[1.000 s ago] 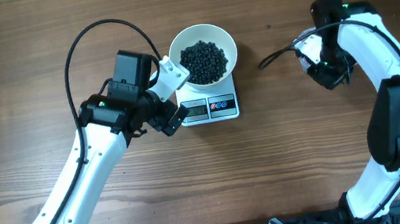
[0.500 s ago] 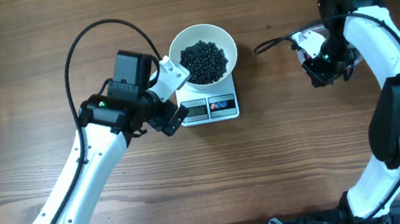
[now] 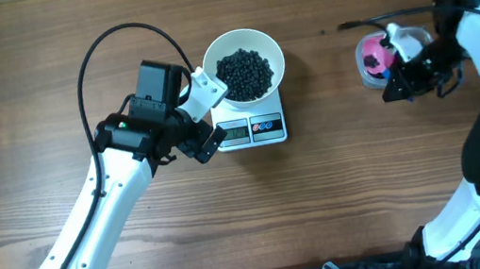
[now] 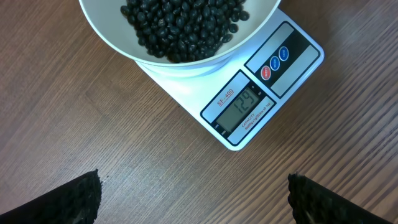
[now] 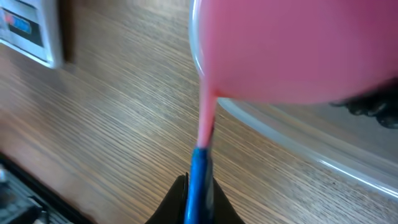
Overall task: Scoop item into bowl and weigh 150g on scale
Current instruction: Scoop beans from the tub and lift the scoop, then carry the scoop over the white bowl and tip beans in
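Wood-grain table (image 3: 37, 50) everywhere. Only the left wrist cam reads the scale (image 4: 273, 81): 129, with the white bowl (image 4: 112, 37) of black beans (image 4: 180, 25) sitting on it. Beside it the left gripper (image 3: 211, 115) hovers, jaws wide apart. Right arm's stretched out over the clear tub (image 3: 366, 73), with the right gripper (image 5: 198, 193) pinched shut on the handle of the pink scoop (image 5: 292, 50).

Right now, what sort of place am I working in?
Likely a robot test bench staged as a kitchen weighing station: a bowl of black beans sits on a digital scale, on a wooden table.
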`<state>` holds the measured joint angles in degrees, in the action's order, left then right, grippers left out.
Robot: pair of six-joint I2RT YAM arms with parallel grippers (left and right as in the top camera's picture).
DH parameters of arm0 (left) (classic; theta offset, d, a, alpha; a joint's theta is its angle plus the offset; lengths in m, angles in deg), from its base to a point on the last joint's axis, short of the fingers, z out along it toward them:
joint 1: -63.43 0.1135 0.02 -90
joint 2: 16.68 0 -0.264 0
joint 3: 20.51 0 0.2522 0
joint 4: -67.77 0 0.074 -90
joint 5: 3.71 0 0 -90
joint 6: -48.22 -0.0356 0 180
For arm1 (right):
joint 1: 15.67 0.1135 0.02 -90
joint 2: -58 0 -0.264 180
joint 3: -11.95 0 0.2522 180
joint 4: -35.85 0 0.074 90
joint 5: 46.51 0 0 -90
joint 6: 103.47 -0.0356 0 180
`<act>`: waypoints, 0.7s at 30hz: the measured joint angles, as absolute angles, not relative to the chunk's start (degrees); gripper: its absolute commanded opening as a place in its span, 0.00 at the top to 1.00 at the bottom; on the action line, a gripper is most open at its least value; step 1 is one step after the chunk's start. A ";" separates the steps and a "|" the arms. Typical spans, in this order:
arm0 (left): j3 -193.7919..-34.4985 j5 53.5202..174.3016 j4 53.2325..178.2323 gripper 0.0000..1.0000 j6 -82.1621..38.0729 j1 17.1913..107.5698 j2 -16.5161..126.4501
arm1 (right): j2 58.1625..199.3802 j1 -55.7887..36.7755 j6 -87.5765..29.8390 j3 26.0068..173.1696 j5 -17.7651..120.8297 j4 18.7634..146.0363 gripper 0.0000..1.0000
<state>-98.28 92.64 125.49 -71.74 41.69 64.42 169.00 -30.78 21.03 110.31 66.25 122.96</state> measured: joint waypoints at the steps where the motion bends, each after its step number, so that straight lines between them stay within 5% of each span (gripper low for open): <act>1: -98.28 92.64 125.49 0.00 -71.74 41.69 64.42 | 169.02 -32.16 21.62 110.31 68.35 123.15 0.96; 21: -98.28 92.64 125.49 0.00 -71.74 41.69 64.42 | 169.33 -35.57 22.67 118.24 86.69 128.27 0.96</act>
<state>-98.28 92.64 125.49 -71.74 41.69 64.42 169.33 -35.57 22.67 118.24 86.69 128.27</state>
